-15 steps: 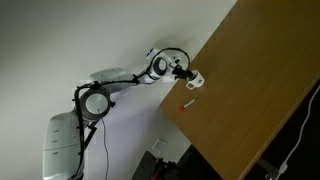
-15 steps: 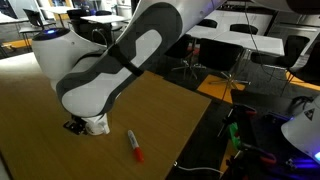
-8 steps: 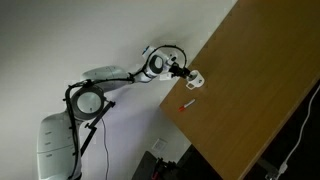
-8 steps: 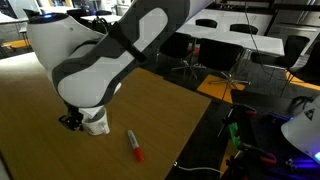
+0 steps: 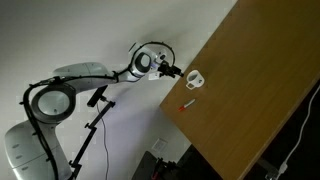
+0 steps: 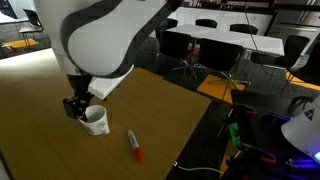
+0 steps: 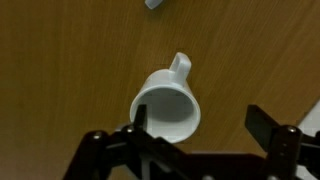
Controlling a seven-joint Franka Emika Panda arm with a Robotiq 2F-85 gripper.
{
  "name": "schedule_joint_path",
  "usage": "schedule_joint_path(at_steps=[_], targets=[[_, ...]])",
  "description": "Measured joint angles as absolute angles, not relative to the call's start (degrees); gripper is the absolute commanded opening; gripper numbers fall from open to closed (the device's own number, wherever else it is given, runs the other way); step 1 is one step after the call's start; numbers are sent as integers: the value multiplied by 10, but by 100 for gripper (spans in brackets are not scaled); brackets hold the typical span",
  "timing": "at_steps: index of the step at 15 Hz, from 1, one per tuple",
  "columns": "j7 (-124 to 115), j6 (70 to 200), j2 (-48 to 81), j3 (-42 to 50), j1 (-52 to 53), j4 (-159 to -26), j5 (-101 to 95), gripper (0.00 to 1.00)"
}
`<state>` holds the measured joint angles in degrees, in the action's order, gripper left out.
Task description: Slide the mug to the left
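One mug (image 7: 167, 108), white, cylindrical, with a small loop handle and a pale inside, is what we enter first. Its visible surfaces are plain, and we read no lettering or mark on it in any view. It stands upright on the wooden table (image 7: 60, 60), mouth up. In the wrist view the handle points toward the top of the picture, a little to the right. In the first exterior view the mug (image 5: 195, 78) (image 6: 95, 120) sits close to the table's edge on the robot's side, and the table (image 5: 250, 90) (image 6: 160, 110) shows a brown wood grain. One gripper (image 7: 199, 121), black, we list with its jaws apart. In the wrist view one finger (image 7: 138, 118) overlaps the mug's rim and the other stands well clear on the opposite side, so the mug lies between them, nearer the first. We cannot tell whether that finger touches the mug. In the exterior views the gripper (image 5: 178, 72) (image 6: 76, 107) hangs just beside the mug, not closed on it. One pen-like item (image 6: 134, 146) (image 5: 186, 105), thin, red and white, lies flat on the table near the mug and apart from it. Any print on it is too small to read.
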<state>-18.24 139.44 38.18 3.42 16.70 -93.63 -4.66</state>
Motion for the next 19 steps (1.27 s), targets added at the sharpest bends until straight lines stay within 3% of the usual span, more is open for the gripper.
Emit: schedule_joint_path(at_steps=[11, 19], targets=[[-186, 1406, 127, 30, 156, -1236, -47, 100], [-186, 1406, 86, 20, 148, -1285, -47, 100]])
